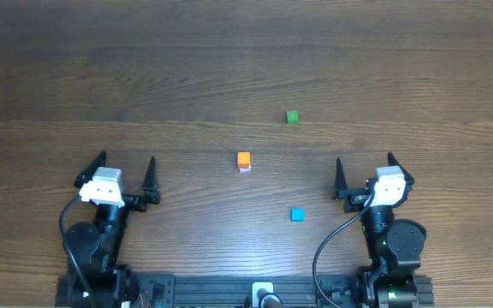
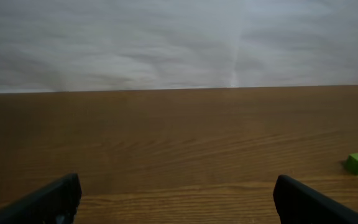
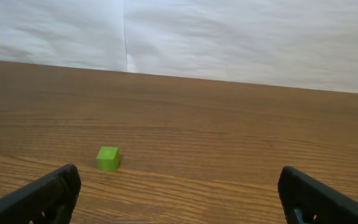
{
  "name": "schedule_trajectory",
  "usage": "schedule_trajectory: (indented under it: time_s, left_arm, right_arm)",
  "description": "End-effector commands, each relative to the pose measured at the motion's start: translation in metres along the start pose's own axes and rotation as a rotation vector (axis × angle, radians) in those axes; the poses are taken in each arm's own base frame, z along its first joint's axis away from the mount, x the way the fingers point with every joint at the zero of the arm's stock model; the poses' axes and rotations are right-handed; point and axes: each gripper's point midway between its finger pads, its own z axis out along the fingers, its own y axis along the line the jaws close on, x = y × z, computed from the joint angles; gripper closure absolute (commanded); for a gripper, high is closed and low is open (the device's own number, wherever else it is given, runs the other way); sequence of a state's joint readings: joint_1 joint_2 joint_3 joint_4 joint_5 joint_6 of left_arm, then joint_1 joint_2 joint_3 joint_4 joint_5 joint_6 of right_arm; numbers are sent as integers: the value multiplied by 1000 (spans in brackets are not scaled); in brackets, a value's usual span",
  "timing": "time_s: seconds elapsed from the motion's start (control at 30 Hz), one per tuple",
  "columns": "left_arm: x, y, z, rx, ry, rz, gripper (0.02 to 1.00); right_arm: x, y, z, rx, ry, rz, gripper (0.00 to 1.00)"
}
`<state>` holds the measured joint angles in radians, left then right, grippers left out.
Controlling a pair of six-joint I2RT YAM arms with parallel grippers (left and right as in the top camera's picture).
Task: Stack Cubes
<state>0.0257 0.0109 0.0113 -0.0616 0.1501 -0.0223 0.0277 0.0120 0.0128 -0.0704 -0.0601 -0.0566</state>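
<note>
Four small cubes on a brown wooden table (image 1: 229,68), green cube (image 1: 292,116), orange cube (image 1: 244,159) on a pale cube, blue cube (image 1: 297,214), two black grippers wide open, left gripper (image 1: 127,156), right gripper (image 1: 365,157).

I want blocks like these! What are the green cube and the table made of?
Green cube: probably painted wood or plastic; flat matte colour, crisp edges, no grain showing. Table: wood or wood-look laminate; brown grain lines run along it.
</note>
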Motion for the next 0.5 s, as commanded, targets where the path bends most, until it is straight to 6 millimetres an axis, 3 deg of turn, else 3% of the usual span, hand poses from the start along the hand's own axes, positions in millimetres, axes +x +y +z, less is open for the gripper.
schedule_trajectory:
  time_s: [0.03, 0.17, 0.33, 0.5]
  left_arm:
    - [1, 0, 0, 5, -3, 15, 20]
    - [1, 0, 0, 5, -3, 15, 18]
    - [1, 0, 0, 5, -3, 15, 18]
    - [1, 0, 0, 5, -3, 15, 18]
  right_arm:
    - [2, 0, 0, 3, 2, -5, 7]
    - [0, 0, 0, 2, -6, -5, 7]
    - [-18, 3, -1, -22, -79, 107, 7]
    - [-54, 18, -10, -116, -149, 93, 7]
